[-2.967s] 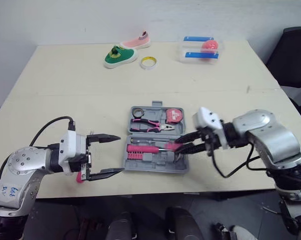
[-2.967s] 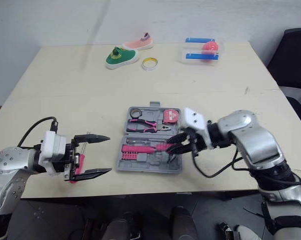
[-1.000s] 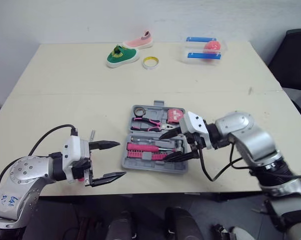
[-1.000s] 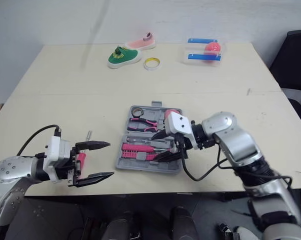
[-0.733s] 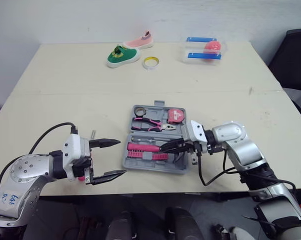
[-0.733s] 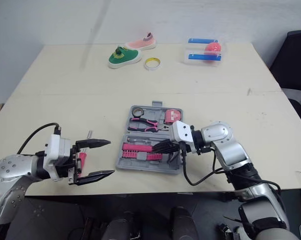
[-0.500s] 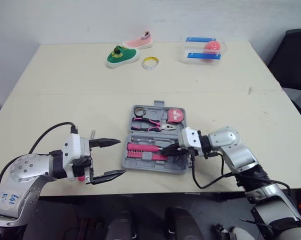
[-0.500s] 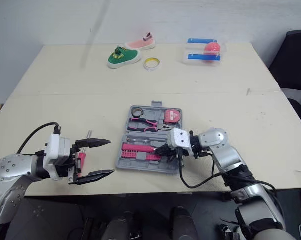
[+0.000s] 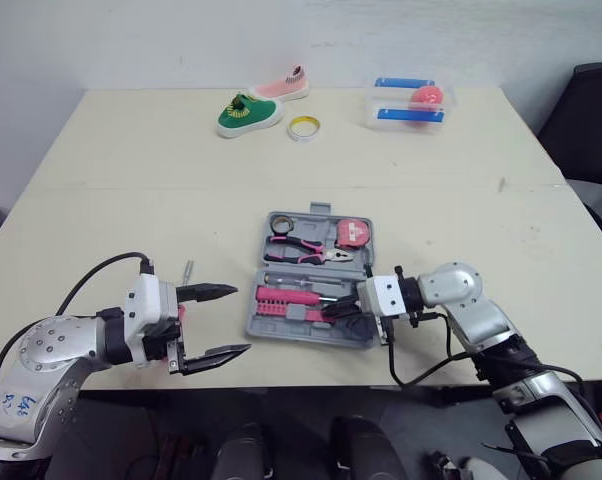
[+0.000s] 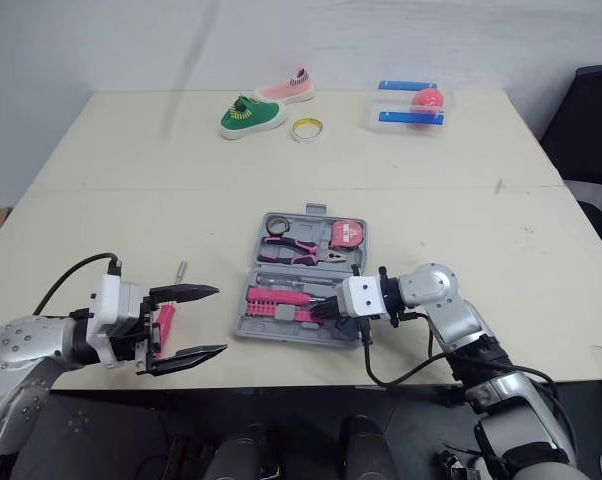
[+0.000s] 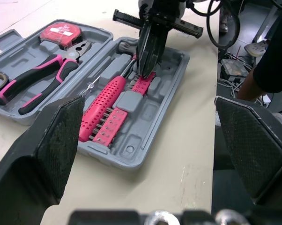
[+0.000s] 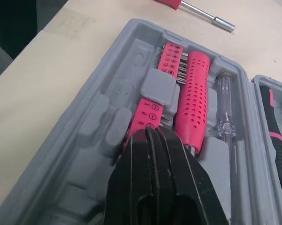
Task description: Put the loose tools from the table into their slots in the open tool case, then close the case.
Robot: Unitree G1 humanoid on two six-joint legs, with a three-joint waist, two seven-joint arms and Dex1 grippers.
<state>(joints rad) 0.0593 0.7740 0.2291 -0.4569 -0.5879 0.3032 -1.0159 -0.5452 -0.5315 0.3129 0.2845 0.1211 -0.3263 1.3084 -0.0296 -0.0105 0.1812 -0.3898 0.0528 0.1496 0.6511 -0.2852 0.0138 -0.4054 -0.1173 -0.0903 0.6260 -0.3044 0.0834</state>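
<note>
At the surface's (image 9: 131,200) near edge, toward 9 o'clock from the case (image 11: 155,108), the left end effector (image 9: 238,320) hovers with its fingers spread wide. A loose pink-handled screwdriver (image 10: 162,328) lies beneath it on the bare surface, its shaft pointing toward 12 o'clock. It is not gripped.

The case sits open at the centre. Its far half holds the pliers (image 9: 301,250) and tape measure (image 9: 352,232). Its near half holds a pink-handled hammer and a bit strip (image 12: 149,111).

The right end effector (image 11: 145,65) comes in from 3 o'clock. Its fingers are pressed together with nothing visible between them, and the tip rests on the bit strip, so it seems to be seating that piece.

The packing step looks unfinished, with the screwdriver outside the case. Next, the left fingers probably need to drop and pinch the handle. They would then carry it toward 3 o'clock to a free slot, once the right arm clears the case. Closing comes after that.
</note>
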